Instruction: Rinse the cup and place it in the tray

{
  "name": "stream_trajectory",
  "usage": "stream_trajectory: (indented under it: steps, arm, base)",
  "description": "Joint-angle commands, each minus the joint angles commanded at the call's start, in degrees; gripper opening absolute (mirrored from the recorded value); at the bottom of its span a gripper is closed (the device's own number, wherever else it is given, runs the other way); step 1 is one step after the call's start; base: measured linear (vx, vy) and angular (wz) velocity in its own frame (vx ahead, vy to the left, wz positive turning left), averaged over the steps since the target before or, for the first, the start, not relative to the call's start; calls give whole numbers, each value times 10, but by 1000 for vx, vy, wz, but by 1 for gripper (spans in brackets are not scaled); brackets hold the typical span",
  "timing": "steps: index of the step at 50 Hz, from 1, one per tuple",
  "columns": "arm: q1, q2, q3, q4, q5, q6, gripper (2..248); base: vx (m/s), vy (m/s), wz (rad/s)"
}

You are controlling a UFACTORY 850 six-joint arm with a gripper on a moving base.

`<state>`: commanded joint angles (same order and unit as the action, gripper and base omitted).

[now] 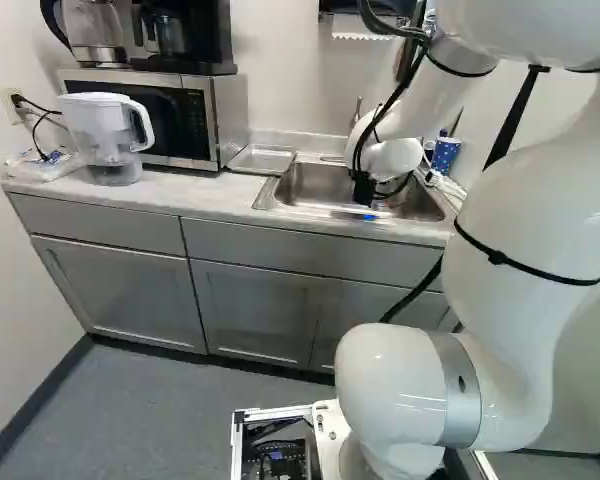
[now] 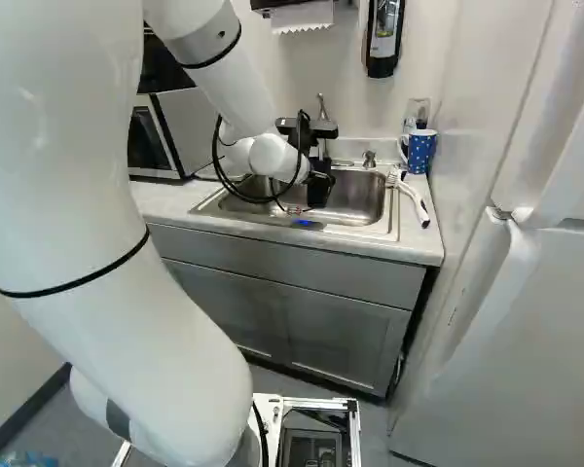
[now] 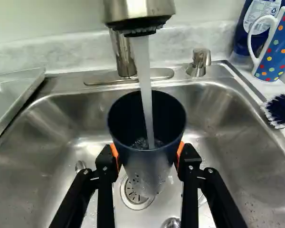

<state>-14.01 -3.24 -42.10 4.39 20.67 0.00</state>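
The tray lies off to one side of the claw, past the sink's rim on the microwave side, so the coming carry is mainly sideways, away from the dotted mug and the brush. The claw is clamped on the dark cup, its orange pads pressing from opposite sides, and the cup hangs in the basin, over or near the drain. Its long axis looks close to upright, mouth up, with water from the tap running straight into it. This seems to be the rinse itself; a tip over the basin to pour out would sensibly come before any carry. The tap head is the tight edge: it stands close above the mouth, so a straight lift could knock it, and the cup should first draw clear from under the spout. The basin leaves some room about the cup for that. Towards the tray, the cup's foot probably needs raising over the sink's rim and then the tray's own edge, which sits right beside it on the counter.
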Motion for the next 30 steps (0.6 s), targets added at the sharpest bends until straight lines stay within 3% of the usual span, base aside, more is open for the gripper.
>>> stream_trajectory:
  steps: [30]
  arm:
    - [0,0,0,0,0,0,125]
  base:
    - [0,0,0]
